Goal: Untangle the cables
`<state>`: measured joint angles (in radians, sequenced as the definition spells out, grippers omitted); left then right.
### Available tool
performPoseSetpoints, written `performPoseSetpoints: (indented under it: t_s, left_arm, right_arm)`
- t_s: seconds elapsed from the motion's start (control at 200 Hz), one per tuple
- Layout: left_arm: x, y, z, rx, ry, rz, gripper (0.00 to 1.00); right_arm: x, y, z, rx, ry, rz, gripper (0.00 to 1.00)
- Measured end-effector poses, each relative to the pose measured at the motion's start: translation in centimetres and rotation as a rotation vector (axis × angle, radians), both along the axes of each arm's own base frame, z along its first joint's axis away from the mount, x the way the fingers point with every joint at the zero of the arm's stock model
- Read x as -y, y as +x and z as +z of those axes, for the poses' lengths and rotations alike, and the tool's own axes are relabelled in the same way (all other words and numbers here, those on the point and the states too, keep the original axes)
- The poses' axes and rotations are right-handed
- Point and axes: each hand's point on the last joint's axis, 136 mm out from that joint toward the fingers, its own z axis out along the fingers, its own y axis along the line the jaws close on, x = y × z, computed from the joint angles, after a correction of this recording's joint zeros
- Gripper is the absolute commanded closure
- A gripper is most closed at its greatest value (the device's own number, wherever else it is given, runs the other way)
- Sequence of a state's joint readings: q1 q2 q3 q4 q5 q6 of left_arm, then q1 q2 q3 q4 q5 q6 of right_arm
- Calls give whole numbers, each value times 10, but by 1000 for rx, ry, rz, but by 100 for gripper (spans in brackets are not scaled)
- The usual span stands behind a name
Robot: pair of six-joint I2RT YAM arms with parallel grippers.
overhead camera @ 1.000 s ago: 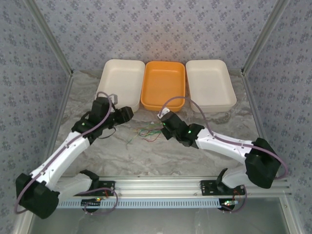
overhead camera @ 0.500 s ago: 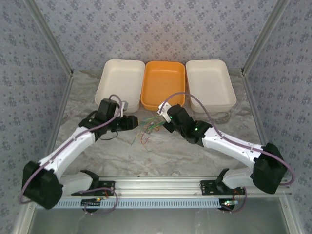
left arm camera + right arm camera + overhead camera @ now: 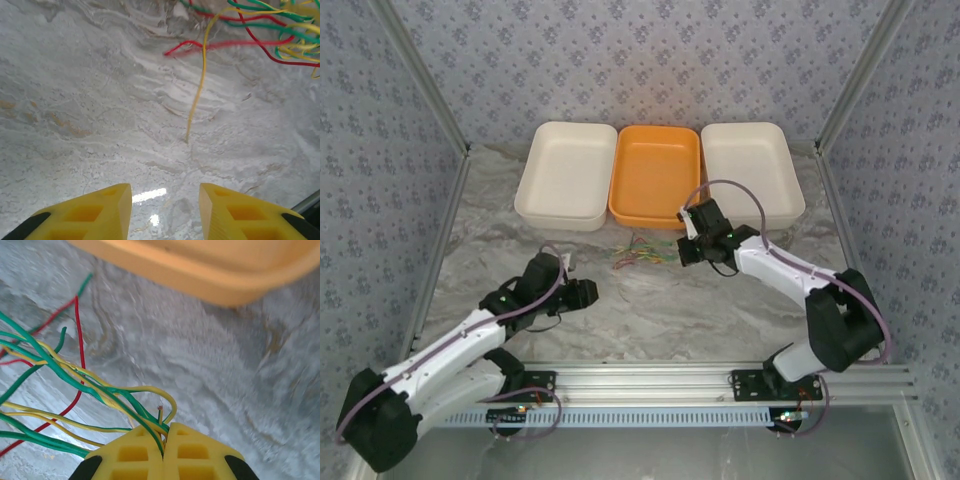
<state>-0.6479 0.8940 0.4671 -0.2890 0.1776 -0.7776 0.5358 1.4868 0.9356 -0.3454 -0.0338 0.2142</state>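
Right wrist shows orange tray point(image 3: 200, 280) beyond cables point(image 3: 115, 399).

Left arm low, left claw point(image 3: 165, 207) fingers apart. Right arm reaching forward, right claw point(image 3: 163, 434) pinched on cables point(image 3: 638, 253).

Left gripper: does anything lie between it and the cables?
Nothing visible does. Bare table lies between the left gripper, jaws apart, and the cables. The right gripper is shut on the cables.
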Motion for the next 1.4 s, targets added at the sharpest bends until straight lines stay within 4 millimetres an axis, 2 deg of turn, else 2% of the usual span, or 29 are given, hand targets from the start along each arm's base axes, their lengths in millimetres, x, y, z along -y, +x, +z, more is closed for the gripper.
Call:
performPoseSetpoints:
  t_s: [0.095,0.24,0.3,0.385,0.505,0.655,0.73,0.819,0.909,1.044,1.129,1.304,1.399]
  left_arm:
    - [7,9,-11,-5,17,1,62]
    - [25,17,-27,-14,85,-60,66]
    - [35,25,-26,-7,113,-82,60]
    - [47,43,-13,25,122,-72,57]
    - [57,59,14,58,62,1,57]
    - [62,50,48,9,-124,187,60]
    - [67,43,54,-48,-226,263,65]
    - [73,37,44,-141,-293,339,65]
    - [77,31,26,-242,-332,427,61]
    - [84,35,8,-349,-391,557,46]
    - [89,41,1,-378,-419,604,44]
    - [102,53,-15,-437,-441,680,58]
    - [104,58,-26,-453,-445,713,70]
  right_arm:
    - [13,-5,-16,-80,14,-69,100]
    - [22,-8,-28,-143,14,-117,100]
    - [24,-11,-36,-170,-1,-119,100]
    - [26,-15,-45,-202,-20,-121,100]
    - [26,-16,-46,-207,-21,-124,100]
    - [26,-16,-46,-207,-20,-126,100]
    - [26,-15,-46,-207,-19,-127,100]
    - [25,-16,-46,-206,-17,-128,100]
    - [24,-16,-47,-207,-14,-130,100]
    - [20,-20,-49,-209,-15,-120,100]
    - [18,-22,-50,-212,-16,-114,100]
    - [16,-23,-50,-211,-12,-112,100]
    - [15,-23,-50,-208,-9,-112,100]
